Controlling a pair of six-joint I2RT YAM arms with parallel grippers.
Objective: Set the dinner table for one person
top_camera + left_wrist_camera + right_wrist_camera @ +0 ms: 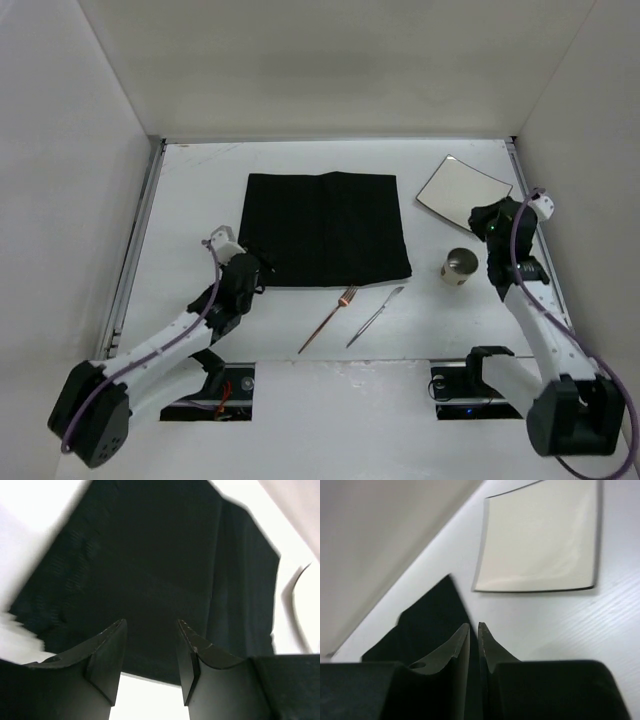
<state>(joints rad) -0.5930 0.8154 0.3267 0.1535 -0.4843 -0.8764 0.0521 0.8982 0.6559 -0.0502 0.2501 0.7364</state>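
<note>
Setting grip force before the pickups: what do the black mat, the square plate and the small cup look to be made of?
Black mat: cloth with a matte finish; it shows fold creases and soft, slightly wavy edges.
Square plate: probably glazed ceramic, possibly melamine; it is pale and glossy, with a sheen across its surface.
Cup: looks like metal with a shiny silvery inside, but it is too small in view to be sure.

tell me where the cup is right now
In the top view the cup stands on the right side of the table, just nearer than the plate, right of the mat and the knife.
</note>
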